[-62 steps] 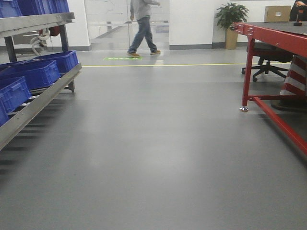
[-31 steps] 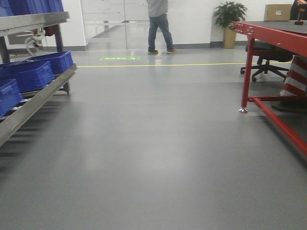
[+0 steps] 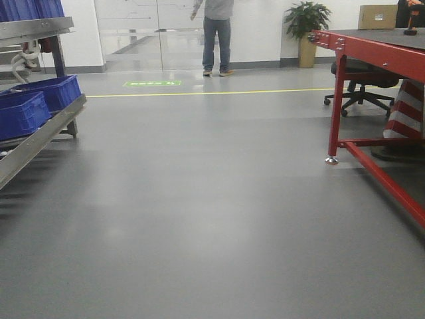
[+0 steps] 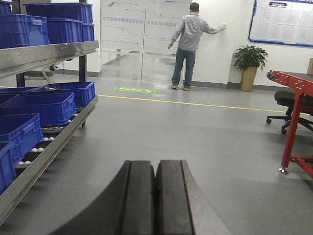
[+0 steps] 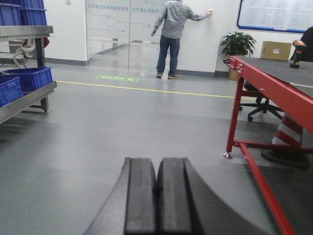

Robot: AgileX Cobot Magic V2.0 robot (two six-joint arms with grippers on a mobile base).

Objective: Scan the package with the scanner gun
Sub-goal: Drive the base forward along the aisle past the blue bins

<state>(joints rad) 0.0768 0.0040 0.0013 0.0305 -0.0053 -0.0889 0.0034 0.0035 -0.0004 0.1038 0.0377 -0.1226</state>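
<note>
Jaws pressed together, nothing held, on both left gripper (image 4: 156, 169) and right gripper (image 5: 157, 166). Package (image 5: 276, 50) sits at far end of red table (image 5: 264, 82), about 2 o'clock in right wrist view; scanner gun (image 5: 297, 49) just beside it at its 3 o'clock.

Of the robot only its two grippers show, each seen from its own wrist camera. The left gripper (image 4: 156, 165) is a pair of matte charcoal fingers (image 4: 140, 196), flat-topped and blunt-ended like two rubber slabs, with a thin dark seam running between them and outer flanks that flare away in smooth curves toward the bottom edge. The right gripper (image 5: 157, 162) has the same build and colour (its slabs catch a slightly paler grey sheen on top), with softly rounded front corners and the same broad, curved black shoulders.
</note>
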